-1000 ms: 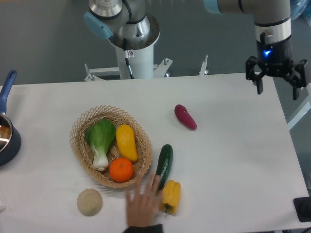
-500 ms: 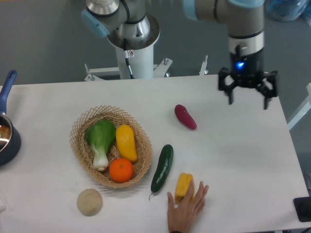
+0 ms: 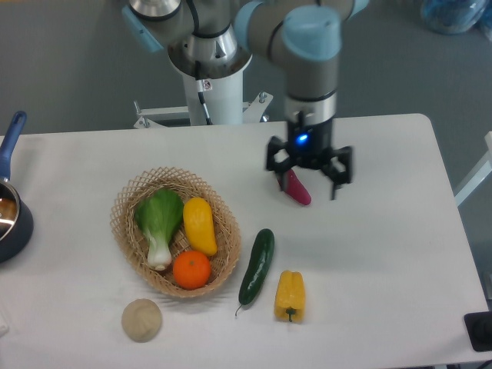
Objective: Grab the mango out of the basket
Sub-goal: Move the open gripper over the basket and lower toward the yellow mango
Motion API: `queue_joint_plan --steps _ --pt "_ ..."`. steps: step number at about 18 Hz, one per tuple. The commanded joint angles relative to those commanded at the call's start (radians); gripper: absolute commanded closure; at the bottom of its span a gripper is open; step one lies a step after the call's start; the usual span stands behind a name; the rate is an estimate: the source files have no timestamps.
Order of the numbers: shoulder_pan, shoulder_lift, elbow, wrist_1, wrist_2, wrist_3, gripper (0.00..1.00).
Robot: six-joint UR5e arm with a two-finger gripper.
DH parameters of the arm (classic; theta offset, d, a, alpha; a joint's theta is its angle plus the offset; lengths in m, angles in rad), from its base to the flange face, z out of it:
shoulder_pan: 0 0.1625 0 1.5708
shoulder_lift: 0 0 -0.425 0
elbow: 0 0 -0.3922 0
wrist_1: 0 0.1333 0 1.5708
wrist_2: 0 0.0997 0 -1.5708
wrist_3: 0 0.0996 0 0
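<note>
A white table (image 3: 369, 254) fills the view, with a grey wall and the arm's base beyond its far edge. Nearest the front edge lie a round beige lump (image 3: 142, 320) toward the left and a yellow bell pepper (image 3: 290, 295) near the middle; a dark cucumber (image 3: 257, 265) lies at a slant just behind the pepper. A second ago a person's hand reached in over the front edge and handled the pepper and cucumber; the hand is now gone, and the pepper lies flat, slightly right of where it was.

The basket (image 3: 127, 196) sits left of centre, unmoved. Inside it the mango (image 3: 200, 224) lies lengthwise on the right side, beside a leafy green vegetable (image 3: 158, 223) on the left and behind an orange (image 3: 191, 269) at the front. A purple sweet potato (image 3: 295, 188) lies further back, near the middle, and a dark pot (image 3: 11, 215) sits at the left edge.

The gripper (image 3: 308, 179) has swept in from the far right corner and now hangs over the sweet potato, its two fingers spread wide and holding nothing. With the hand out of the way, the approach looks clear, but the gripper must travel left and forward before it stands over the mango.
</note>
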Motion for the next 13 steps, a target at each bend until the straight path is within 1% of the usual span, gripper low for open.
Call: queue_joint_plan --steps 3,5,6,9,11,13 --pt "-0.078 -0.018 0.002 0.000 -0.012 -0.097 0.00" --pt "-0.092 -0.029 0.000 0.000 -0.018 -0.193 0.00" --pt "-0.109 -0.043 0.000 0.000 -0.028 -0.217 0.00" --pt "-0.127 -0.072 -0.003 0.000 -0.034 -0.221 0.00" --pt "-0.144 -0.083 -0.023 0.003 -0.055 -0.218 0.00" --pt "-0.152 -0.113 -0.031 0.015 -0.054 -0.215 0.00"
